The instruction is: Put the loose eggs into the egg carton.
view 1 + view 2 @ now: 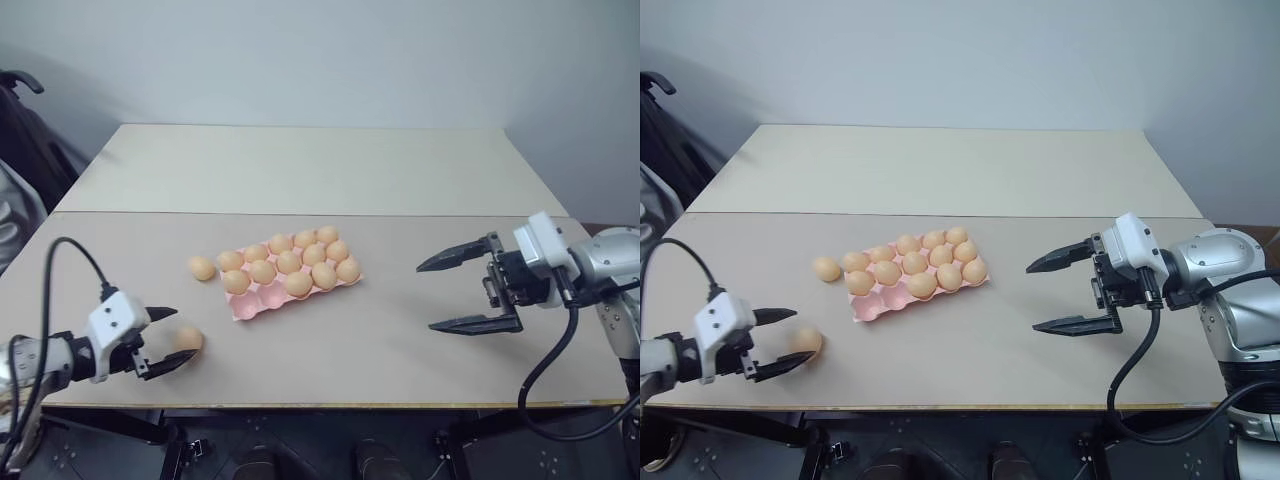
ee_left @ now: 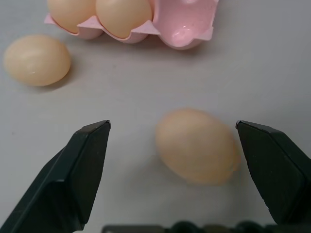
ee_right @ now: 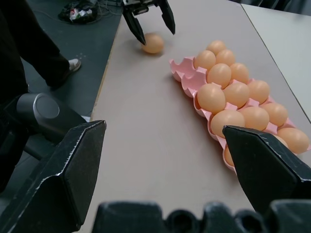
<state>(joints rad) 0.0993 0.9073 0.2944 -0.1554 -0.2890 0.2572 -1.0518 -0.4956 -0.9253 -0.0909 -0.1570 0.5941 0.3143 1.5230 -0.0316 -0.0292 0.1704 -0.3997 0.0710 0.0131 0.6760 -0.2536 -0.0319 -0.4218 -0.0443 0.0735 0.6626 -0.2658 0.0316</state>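
We see the pale pink moulded egg carton (image 1: 296, 283) mid-table, mostly filled. One smooth tan-orange loose egg (image 1: 188, 339) lies on the table off the carton's near-left corner, between the wide-spread black fingers of the left gripper (image 1: 167, 340), untouched. Another tan-orange egg (image 1: 202, 267) rests just beside the carton's left end. The right gripper (image 1: 465, 291) hovers spread wide, well right of the carton. No writing is legible.

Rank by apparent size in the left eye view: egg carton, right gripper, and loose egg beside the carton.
1. egg carton
2. right gripper, open, nearly as broad, but nearer the camera, so unsure
3. loose egg beside the carton, clearly smallest
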